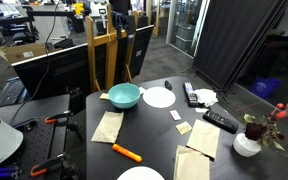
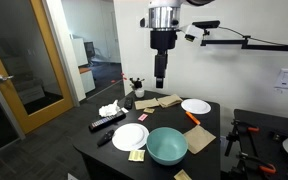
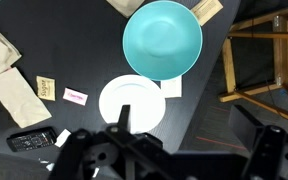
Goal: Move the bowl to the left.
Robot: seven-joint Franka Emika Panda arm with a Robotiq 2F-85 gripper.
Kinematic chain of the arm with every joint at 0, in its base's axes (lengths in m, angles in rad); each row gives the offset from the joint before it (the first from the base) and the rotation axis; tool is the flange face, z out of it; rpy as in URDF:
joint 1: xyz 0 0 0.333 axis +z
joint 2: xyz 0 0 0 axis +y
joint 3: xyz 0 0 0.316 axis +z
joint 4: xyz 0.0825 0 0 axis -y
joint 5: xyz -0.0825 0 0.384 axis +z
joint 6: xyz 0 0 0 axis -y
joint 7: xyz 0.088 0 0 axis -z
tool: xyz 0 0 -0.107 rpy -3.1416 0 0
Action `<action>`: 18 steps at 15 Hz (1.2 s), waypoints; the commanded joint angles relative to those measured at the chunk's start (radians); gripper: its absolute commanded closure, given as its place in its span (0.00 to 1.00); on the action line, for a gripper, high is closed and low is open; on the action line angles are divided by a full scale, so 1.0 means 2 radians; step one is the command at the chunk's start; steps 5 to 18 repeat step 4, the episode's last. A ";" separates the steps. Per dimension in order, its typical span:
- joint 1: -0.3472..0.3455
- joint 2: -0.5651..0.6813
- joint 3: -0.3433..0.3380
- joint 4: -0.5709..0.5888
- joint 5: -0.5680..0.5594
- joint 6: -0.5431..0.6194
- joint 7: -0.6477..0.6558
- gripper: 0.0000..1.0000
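Note:
The teal bowl (image 1: 124, 95) sits upright and empty on the dark table near one edge, beside a white plate (image 1: 159, 97). It also shows in an exterior view (image 2: 167, 145) and in the wrist view (image 3: 162, 38). My gripper (image 2: 161, 78) hangs high above the table, well clear of the bowl. In the wrist view its fingers (image 3: 196, 135) are spread apart and hold nothing. The bowl lies ahead of them, past the white plate (image 3: 132, 103).
A second white plate (image 2: 195, 106), an orange marker (image 1: 127, 153), brown napkins (image 1: 107, 126), two remotes (image 1: 220, 121), small cards (image 3: 75, 97) and a white vase with red flowers (image 1: 248, 142) lie on the table. A wooden easel (image 1: 109, 50) stands behind the bowl's edge.

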 commanded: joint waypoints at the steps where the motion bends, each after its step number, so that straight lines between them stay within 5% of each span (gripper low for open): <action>1: -0.001 -0.002 0.001 0.000 0.000 -0.002 0.000 0.00; 18: -0.002 -0.004 0.001 -0.001 0.000 -0.002 0.000 0.00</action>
